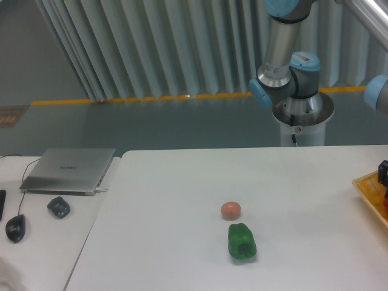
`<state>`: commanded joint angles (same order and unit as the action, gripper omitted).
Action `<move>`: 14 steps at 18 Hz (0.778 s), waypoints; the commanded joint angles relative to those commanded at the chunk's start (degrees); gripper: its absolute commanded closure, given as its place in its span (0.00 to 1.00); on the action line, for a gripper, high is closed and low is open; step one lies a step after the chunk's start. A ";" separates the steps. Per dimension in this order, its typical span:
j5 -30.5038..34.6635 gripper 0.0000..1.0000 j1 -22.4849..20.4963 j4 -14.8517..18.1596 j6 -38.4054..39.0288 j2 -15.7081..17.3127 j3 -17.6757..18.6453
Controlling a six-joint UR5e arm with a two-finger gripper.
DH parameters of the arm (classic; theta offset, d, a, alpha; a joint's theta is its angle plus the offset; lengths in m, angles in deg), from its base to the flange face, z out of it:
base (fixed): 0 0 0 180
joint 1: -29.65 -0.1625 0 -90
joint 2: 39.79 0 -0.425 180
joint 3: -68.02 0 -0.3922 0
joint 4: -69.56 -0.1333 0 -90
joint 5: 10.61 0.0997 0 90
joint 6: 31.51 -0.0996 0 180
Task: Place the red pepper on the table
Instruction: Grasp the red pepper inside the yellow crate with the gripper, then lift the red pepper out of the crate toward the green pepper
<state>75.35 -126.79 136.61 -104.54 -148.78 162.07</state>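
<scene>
The white table (pixel 182 242) fills the lower frame. The red pepper does not show as a whole. Only slivers of red (pixel 385 203) appear at the far right edge, over a yellow tray (pixel 368 187). A dark shape (pixel 383 173) stands just above the tray at that edge. It may be part of my gripper, but it is cut off by the frame and its fingers do not show. The arm's base (pixel 302 115) stands behind the table at the back right, and a blue joint (pixel 379 92) reaches off the right edge.
A green pepper (pixel 242 242) lies on the table at centre right, with a small pinkish-orange ball (pixel 230 210) just behind it. On the adjoining desk at left are a closed laptop (pixel 70 170), a mouse (pixel 16 228) and a small dark object (pixel 59 207).
</scene>
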 joint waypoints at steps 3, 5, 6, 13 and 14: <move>-0.26 0.57 -0.09 6.41 -0.18 0.09 -4.91; -0.70 0.57 0.09 10.46 -0.70 0.26 -7.29; -1.14 0.57 1.05 12.04 -1.05 0.35 -8.70; -0.88 0.57 6.32 13.55 -6.23 1.23 -10.03; -0.10 0.57 7.55 13.46 -9.46 1.14 -10.20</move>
<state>75.25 -119.25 150.07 -114.00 -147.63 151.87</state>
